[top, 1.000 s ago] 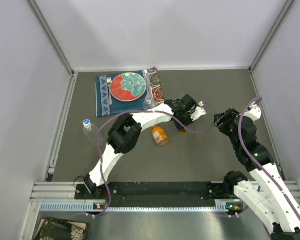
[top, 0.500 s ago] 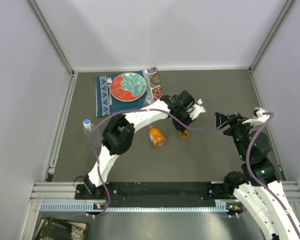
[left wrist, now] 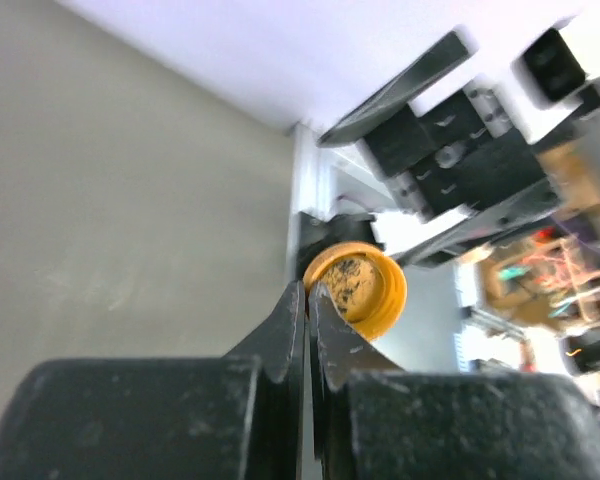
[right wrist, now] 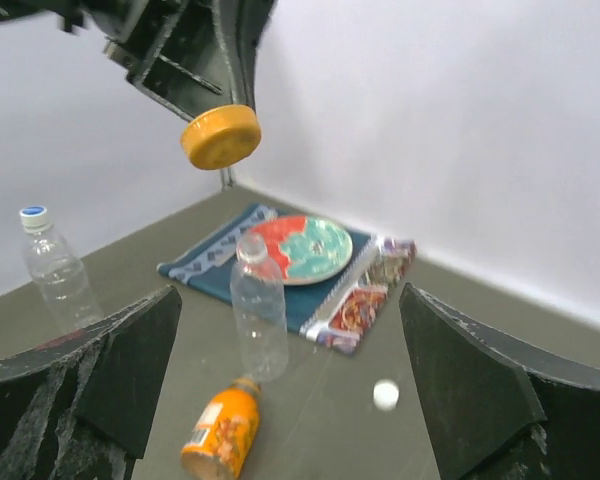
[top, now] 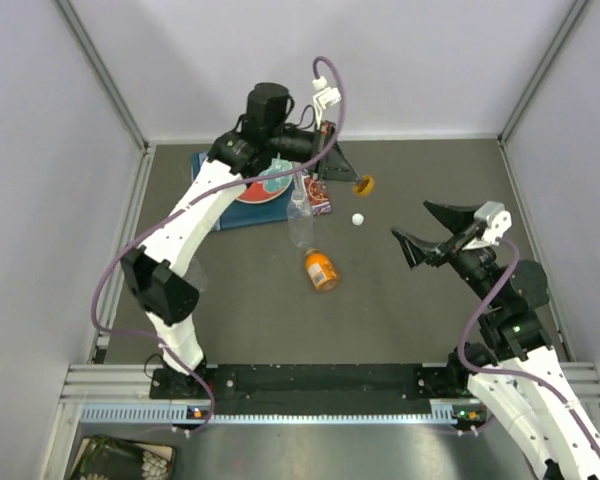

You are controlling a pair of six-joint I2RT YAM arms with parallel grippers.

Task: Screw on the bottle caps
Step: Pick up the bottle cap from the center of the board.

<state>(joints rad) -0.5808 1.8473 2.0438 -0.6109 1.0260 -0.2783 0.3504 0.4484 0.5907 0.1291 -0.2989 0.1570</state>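
My left gripper is raised well above the grey table, clenched on the rim of the small orange-amber round plastic screw cap, which hangs in the air near the back wall. My right gripper hovers with its jaws spread wide and nothing between them. Below, the squat orange plastic bottle lies on its side. Just behind it a slim clear plastic bottle stands upright with an open neck, at the edge of the patterned blue placemat bearing the red-and-teal round plate. A tiny white round cap lies loose to that bottle's right. A second slim clear bottle, topped by a white-and-blue cap, stands well apart at the left.
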